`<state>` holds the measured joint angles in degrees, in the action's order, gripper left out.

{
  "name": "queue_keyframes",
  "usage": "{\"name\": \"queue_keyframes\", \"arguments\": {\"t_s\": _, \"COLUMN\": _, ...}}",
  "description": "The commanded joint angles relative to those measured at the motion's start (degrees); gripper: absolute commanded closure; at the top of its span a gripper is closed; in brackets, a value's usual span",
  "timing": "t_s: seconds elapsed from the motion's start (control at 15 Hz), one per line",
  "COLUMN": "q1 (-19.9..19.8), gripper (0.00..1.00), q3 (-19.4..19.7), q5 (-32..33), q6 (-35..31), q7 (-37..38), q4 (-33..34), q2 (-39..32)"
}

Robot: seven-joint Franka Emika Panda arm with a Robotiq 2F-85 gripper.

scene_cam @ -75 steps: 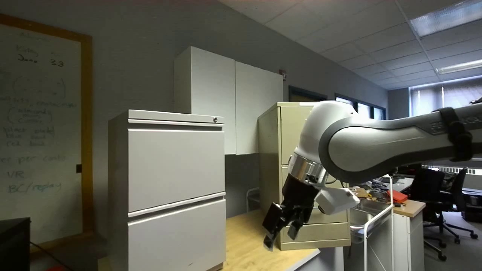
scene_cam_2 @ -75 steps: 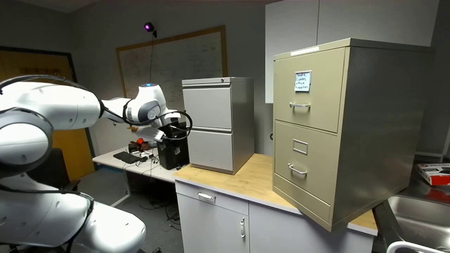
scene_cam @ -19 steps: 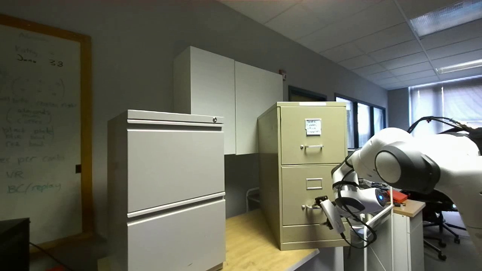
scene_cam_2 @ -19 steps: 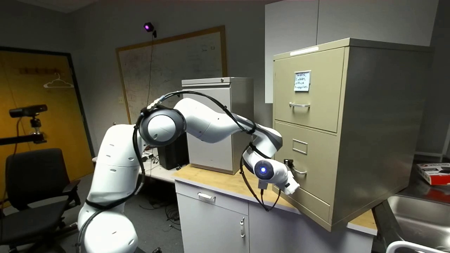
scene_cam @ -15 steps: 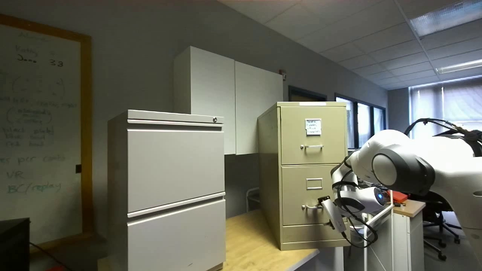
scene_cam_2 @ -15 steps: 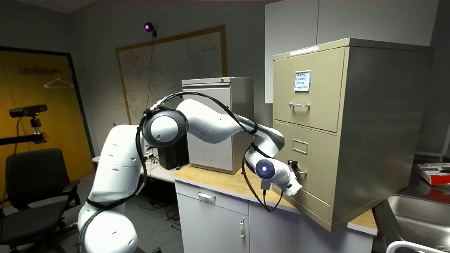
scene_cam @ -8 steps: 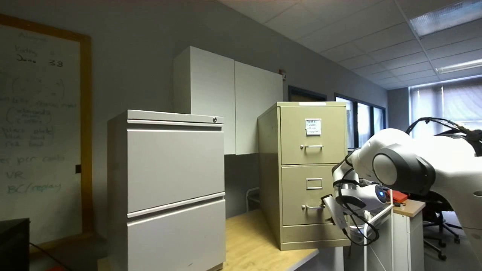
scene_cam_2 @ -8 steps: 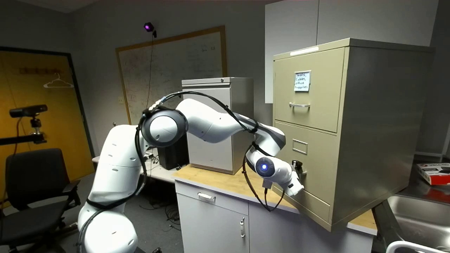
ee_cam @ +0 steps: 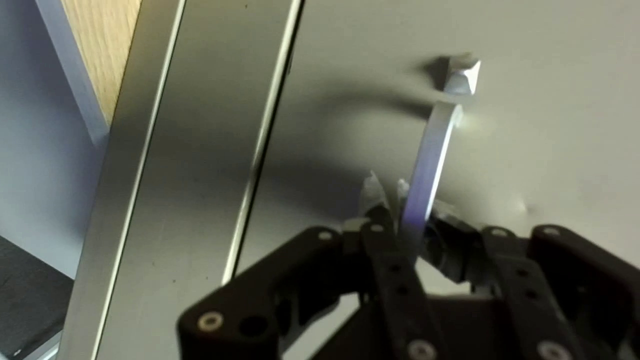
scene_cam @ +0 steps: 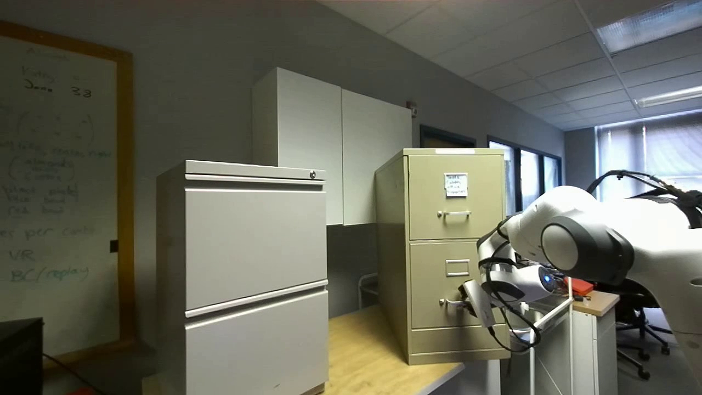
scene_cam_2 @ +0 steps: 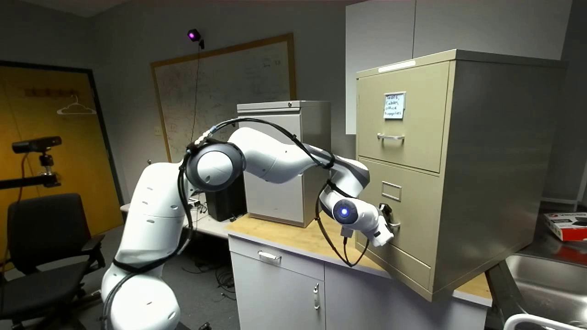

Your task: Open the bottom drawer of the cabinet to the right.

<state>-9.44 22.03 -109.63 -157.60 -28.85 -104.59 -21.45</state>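
Observation:
The cabinet (scene_cam_2: pixel 495 160) is tan metal with two stacked drawer fronts. Its bottom drawer (scene_cam: pixel 425 280) sits flush with the body in both exterior views and has a silver handle (ee_cam: pixel 430 155) below an unlabelled card frame (scene_cam_2: pixel 391 191). In the wrist view, the gripper (ee_cam: pixel 387 197) has drawn its fingers together about the handle's lower end, one pale fingertip left of the bar and the other reaching behind it. Exterior views show the gripper (scene_cam_2: pixel 386 214) at the handle, largely screened by the white wrist. The exact contact of the pads is blurred.
A pale grey cabinet (scene_cam: pixel 252 247) stands beside it on the wooden counter (scene_cam_2: pixel 321 233). White cupboards (scene_cam: pixel 373 153) hang above. A sink (scene_cam_2: pixel 545 279) and a red-and-white box (scene_cam_2: pixel 568 227) lie past the tan cabinet. A cable (scene_cam_2: pixel 321 229) loops below the wrist.
Over five seconds the arm has swung across to the tan cabinet's lower handle. In the last half second the jaws have come together around it, and the wrist has shifted slightly upward.

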Motion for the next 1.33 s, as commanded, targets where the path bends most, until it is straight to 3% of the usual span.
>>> {"name": "queue_keyframes", "arguments": {"t_s": 0.0, "q1": 0.23, "gripper": 0.99, "q3": -0.81, "q5": -0.89, "q6": 0.91, "q7": 2.22, "q4": 3.32, "q2": -1.22}}
{"name": "queue_keyframes", "arguments": {"t_s": 0.13, "q1": 0.53, "gripper": 0.97, "q3": -0.96, "q5": 1.99, "q6": 0.48, "q7": 5.83, "q4": 2.88, "q2": -1.19}}
{"name": "queue_keyframes", "arguments": {"t_s": 0.33, "q1": -0.90, "gripper": 0.98, "q3": -3.94, "q5": 16.21, "q6": 3.71, "q7": 15.31, "q4": 0.96, "q2": -0.02}}
{"name": "queue_keyframes", "arguments": {"t_s": 0.47, "q1": 0.41, "gripper": 0.98, "q3": -5.56, "q5": 22.73, "q6": 1.62, "q7": 18.29, "q4": -0.07, "q2": 1.43}}
{"name": "queue_keyframes", "arguments": {"t_s": 0.53, "q1": 3.05, "gripper": 0.98, "q3": -3.95, "q5": 24.04, "q6": 1.61, "q7": 18.94, "q4": -0.82, "q2": 1.74}}
{"name": "queue_keyframes", "arguments": {"t_s": 1.0, "q1": 5.36, "gripper": 0.98, "q3": -5.92, "q5": 21.83, "q6": -4.79, "q7": 13.28, "q4": -4.39, "q2": 4.31}}
{"name": "queue_keyframes", "arguments": {"t_s": 1.27, "q1": 4.62, "gripper": 0.98, "q3": -6.83, "q5": 16.87, "q6": -7.07, "q7": 6.06, "q4": -7.61, "q2": 6.63}}
